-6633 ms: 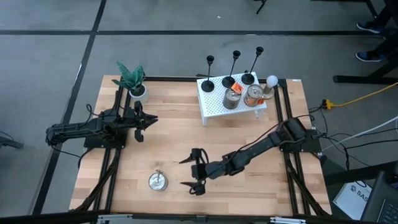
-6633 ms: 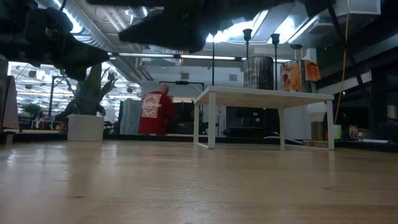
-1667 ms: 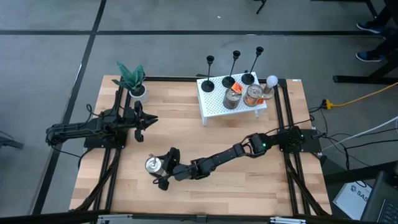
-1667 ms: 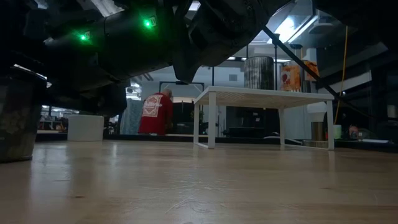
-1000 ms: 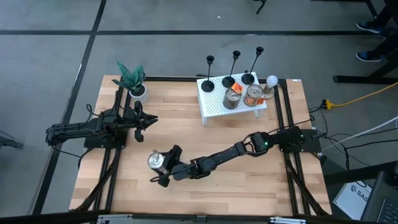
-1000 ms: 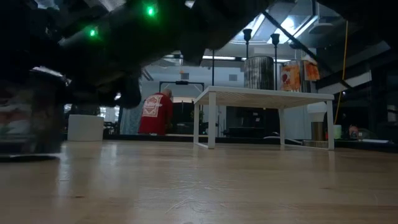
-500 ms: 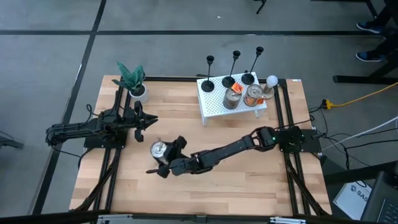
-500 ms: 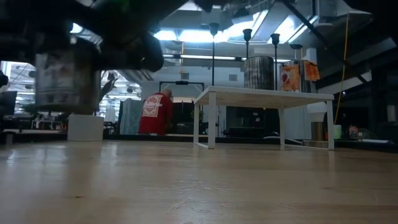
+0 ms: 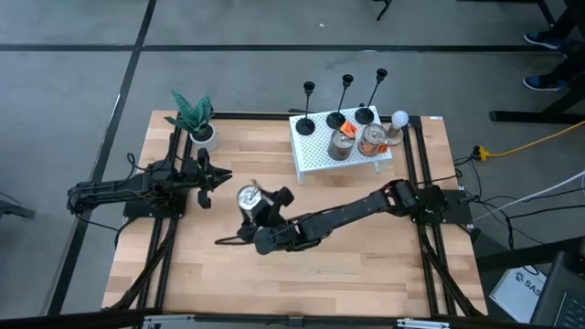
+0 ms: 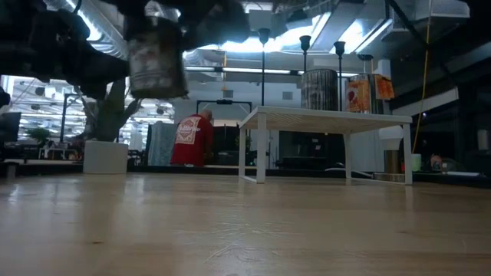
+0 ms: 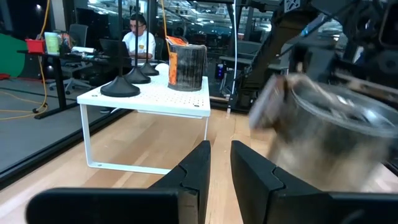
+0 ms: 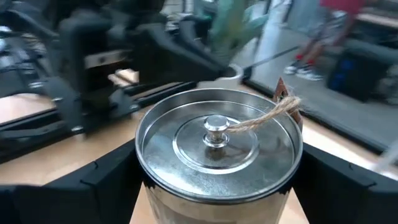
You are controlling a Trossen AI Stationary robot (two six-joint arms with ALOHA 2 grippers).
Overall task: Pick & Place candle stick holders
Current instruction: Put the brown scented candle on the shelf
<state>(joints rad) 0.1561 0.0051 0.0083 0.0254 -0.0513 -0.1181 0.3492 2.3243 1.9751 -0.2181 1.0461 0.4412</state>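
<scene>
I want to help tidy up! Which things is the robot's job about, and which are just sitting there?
Job: candle stick holders on the white rack; right gripper, carrying a lidded tin.
Just there: potted plant, two cans, light bulb, left gripper.

Three black candle stick holders [image 9: 345, 100] stand at the back of one white perforated shelf [image 9: 315, 151]. Three tins [image 9: 341, 144] are in view: two on the shelf and one lidded, off the table. One potted plant [image 9: 194, 117], one white bulb [image 9: 399, 119].
</scene>
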